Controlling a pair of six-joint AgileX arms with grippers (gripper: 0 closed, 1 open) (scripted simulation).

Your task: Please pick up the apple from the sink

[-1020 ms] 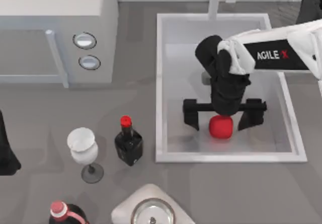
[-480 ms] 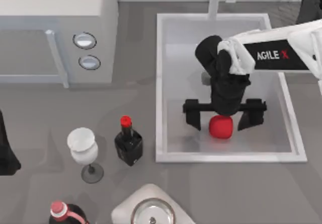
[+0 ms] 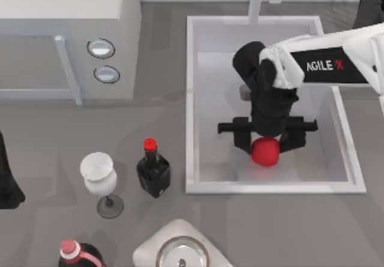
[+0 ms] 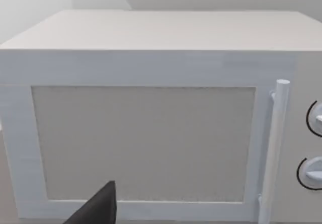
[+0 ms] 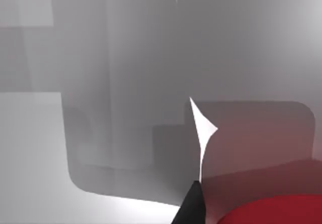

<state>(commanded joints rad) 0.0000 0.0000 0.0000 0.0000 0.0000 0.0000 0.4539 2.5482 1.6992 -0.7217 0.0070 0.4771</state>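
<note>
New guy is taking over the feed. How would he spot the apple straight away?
Find the large white rectangular sink on the table's right. In its near half, the black right gripper straddles a small bright red rounded apple. Unlike the dark bottle's red cap, it lies inside the basin.

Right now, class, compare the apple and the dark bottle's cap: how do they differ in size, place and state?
The apple is larger than the bottle cap. The apple lies in the sink, while the cap tops a dark bottle standing on the table left of it. The right gripper brackets the apple; nothing is near the cap. Both are bright red.
</note>
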